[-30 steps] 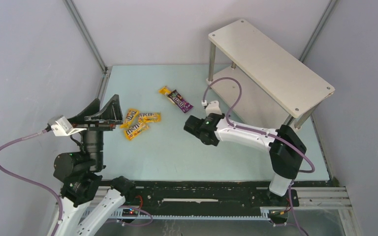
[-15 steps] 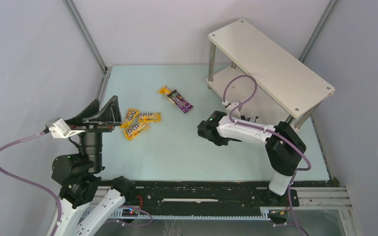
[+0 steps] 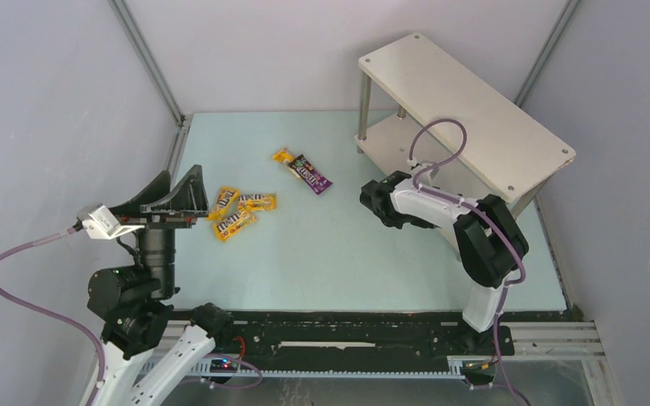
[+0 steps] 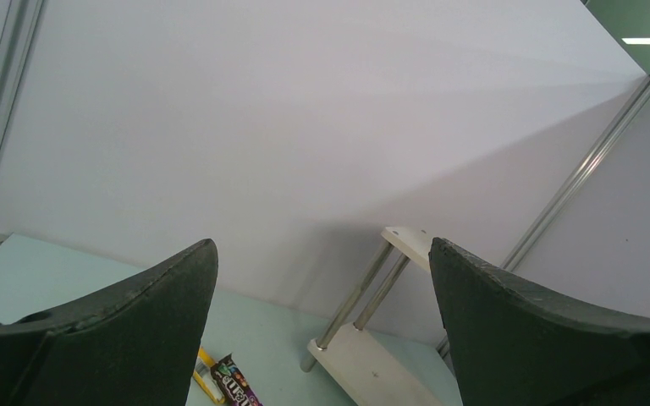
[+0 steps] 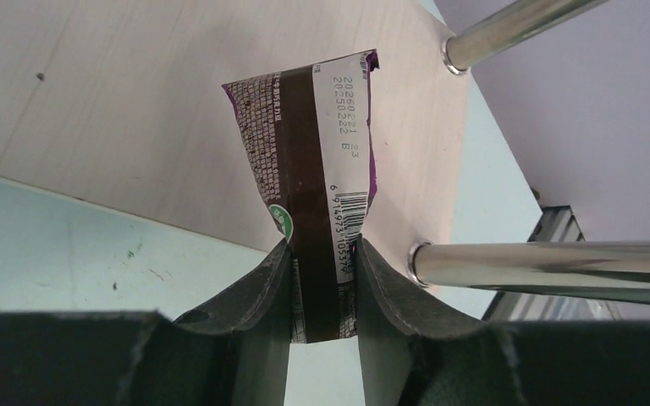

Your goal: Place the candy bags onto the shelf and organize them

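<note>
The right gripper (image 5: 322, 254) pinches a purple candy bag (image 5: 305, 144), which juts ahead of it over the lower board of the shelf (image 5: 118, 101). The left gripper (image 4: 322, 279) gapes wide and empty, with yellow candy bags (image 3: 239, 211) lying just ahead and below it.

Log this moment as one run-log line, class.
right gripper: shut on purple candy bag | bag: pointing at shelf lower board | left gripper: open, raised | table: five candy bags lying

Overhead camera looks down on everything; both wrist cameras face forward, all 3 sharing the shelf (image 3: 465, 106)
</note>
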Robot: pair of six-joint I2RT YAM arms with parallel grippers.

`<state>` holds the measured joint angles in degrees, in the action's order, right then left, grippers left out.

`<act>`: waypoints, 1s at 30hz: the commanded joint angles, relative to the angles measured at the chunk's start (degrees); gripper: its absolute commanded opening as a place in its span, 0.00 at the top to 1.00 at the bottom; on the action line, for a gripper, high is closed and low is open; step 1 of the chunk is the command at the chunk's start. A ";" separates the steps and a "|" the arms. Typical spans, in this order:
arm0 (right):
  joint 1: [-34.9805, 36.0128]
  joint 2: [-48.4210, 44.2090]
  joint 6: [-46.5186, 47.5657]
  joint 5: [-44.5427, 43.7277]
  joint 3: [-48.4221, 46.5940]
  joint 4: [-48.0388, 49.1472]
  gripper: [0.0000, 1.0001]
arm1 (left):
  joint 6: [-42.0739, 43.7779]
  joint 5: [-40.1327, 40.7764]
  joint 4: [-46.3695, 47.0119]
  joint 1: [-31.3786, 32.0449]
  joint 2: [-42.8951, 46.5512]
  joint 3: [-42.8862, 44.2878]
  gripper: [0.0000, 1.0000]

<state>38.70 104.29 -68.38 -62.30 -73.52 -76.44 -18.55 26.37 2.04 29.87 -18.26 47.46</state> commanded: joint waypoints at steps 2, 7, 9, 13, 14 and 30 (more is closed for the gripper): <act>-2.83 1.79 2.33 -1.50 0.69 6.04 0.60 | 0.10 0.11 1.29 0.37 0.26 0.04 0.00; -5.57 2.32 6.19 -0.89 2.26 10.32 0.56 | 0.00 0.00 1.22 0.37 0.10 -0.05 0.00; -6.47 2.66 7.28 -0.73 2.41 11.03 0.48 | 0.00 0.00 1.28 0.37 0.06 -0.01 0.00; -6.38 1.62 9.54 0.10 2.41 12.09 0.27 | -0.09 0.01 1.29 0.36 -0.09 -0.02 0.00; -5.65 0.98 10.83 0.57 2.37 12.68 0.24 | -0.16 -0.07 1.30 0.37 -0.15 -0.08 0.00; 3.01 5.48 21.42 -5.70 -5.25 7.05 0.32 | -0.89 -0.72 1.56 0.37 -0.90 -0.48 0.00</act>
<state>43.55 106.74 -50.57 -61.89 -74.28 -66.37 -18.65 26.30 2.04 29.89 -18.26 47.40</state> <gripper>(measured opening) 0.697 0.996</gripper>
